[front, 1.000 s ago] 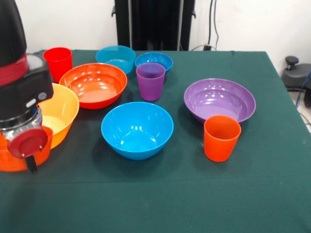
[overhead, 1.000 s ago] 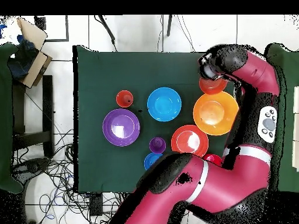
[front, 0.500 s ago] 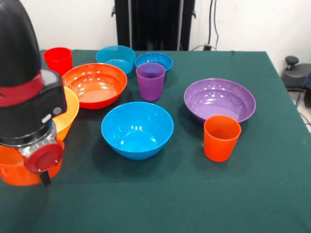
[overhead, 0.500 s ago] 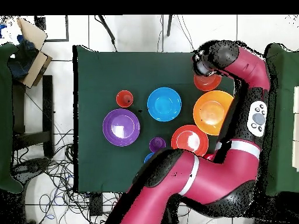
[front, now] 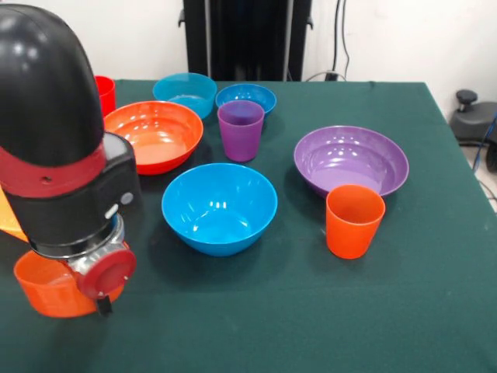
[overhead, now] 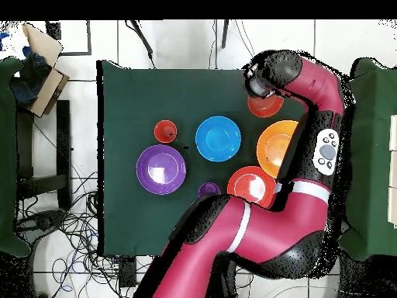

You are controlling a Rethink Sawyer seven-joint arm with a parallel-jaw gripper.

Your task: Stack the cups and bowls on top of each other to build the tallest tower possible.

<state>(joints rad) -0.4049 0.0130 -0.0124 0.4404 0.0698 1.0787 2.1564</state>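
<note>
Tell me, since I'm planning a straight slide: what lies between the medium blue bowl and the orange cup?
Nothing. In the front view, only bare green cloth separates the medium blue bowl from the orange cup.

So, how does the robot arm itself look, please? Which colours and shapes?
The arm is glossy crimson with black joints and pale grey bands, plus a grey button panel. Its wrist has a rounded black cap, a red band, a black block, a silver ring and a red disc. The gripper shows only a dark tip.
</note>
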